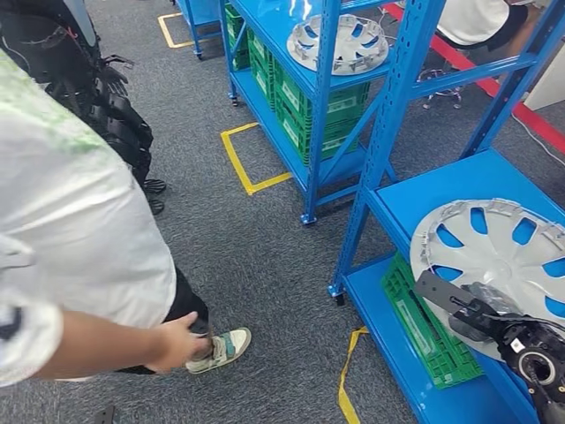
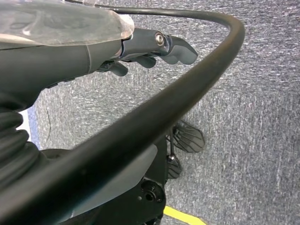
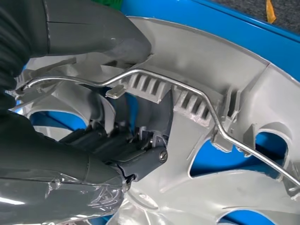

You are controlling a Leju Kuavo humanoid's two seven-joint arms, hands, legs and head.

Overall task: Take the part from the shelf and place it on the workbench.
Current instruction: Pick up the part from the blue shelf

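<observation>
One right hand (image 3: pixel 116 154) grips the hubcap (image 1: pixel 493 265) rim at 7 o'clock on the blue shelf (image 1: pixel 426 199); the left hand (image 2: pixel 152 49) hangs with fingers curled on nothing, and a shallow grip could let the cover slip.

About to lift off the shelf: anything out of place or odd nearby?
Yes. A person stands close on the robot's left, hand lowered. Yellow floor tape by the blue shelf has peeled and curls up. The right robot hand grips the wheel cover.

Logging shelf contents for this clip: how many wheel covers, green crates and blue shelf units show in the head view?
Silver wheel covers: 2, one at the right hand, one on the far shelf.
Green crates: 3 stacks or groups.
Blue shelf units: 3.
Total: 8
</observation>
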